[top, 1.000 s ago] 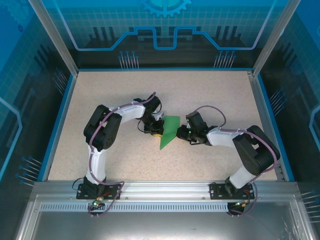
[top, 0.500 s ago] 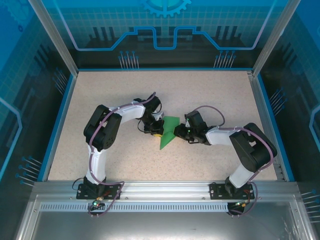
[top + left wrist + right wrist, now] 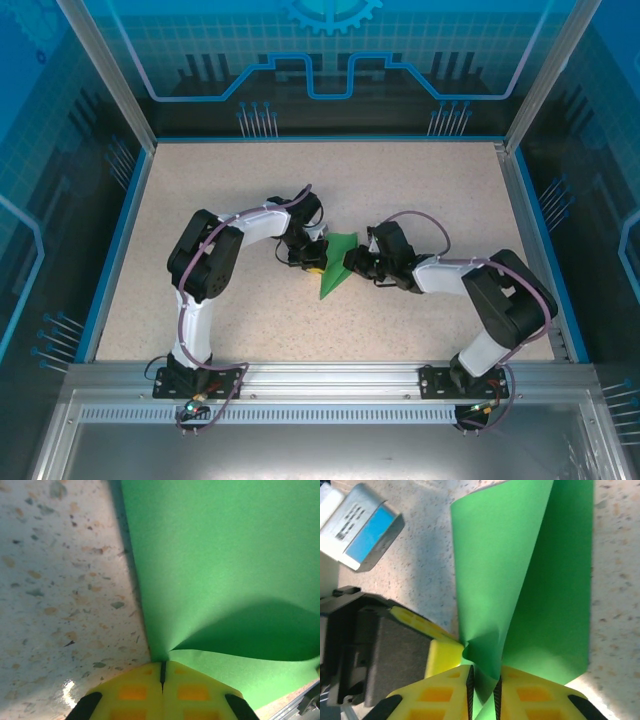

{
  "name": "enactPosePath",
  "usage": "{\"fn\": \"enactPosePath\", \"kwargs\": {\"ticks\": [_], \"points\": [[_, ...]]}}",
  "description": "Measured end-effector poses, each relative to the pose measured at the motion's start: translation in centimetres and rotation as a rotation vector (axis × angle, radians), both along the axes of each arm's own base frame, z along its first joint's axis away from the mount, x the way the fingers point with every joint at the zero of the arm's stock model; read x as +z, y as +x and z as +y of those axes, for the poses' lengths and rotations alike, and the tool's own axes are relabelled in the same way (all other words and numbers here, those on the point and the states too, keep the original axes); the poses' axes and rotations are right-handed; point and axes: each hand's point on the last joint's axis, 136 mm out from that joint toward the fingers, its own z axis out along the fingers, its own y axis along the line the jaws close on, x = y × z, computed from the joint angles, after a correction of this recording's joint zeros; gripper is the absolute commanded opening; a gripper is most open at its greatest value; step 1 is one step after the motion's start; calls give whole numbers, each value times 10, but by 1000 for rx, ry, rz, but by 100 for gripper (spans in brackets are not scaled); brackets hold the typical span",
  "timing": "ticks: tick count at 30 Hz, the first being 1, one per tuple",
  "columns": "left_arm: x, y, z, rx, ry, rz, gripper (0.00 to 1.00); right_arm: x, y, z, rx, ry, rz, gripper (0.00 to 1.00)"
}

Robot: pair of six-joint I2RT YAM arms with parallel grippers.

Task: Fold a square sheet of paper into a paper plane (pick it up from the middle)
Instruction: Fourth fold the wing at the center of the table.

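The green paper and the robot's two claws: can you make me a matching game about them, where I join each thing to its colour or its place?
Things:
1. paper
2. left gripper
3. right gripper
4. table

Colour or place:
A. speckled beige
B. pinching the paper's right side, seen from above
C. bright green and curled up
D. pinching the paper's left side, seen from above

Right pairs: 1-C, 2-D, 3-B, 4-A.
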Motion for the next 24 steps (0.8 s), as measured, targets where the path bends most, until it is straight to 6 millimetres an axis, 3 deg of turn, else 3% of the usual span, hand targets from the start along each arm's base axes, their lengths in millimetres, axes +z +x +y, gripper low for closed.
{"fn": "enactPosePath", "kwargs": {"ticks": [13, 24], "points": [[0, 0, 0, 0, 0, 0, 2, -11, -17, 6, 22, -83, 35, 14], [0, 0, 0, 0, 0, 0, 2, 7, -10, 22, 46, -126, 1, 13]]}}
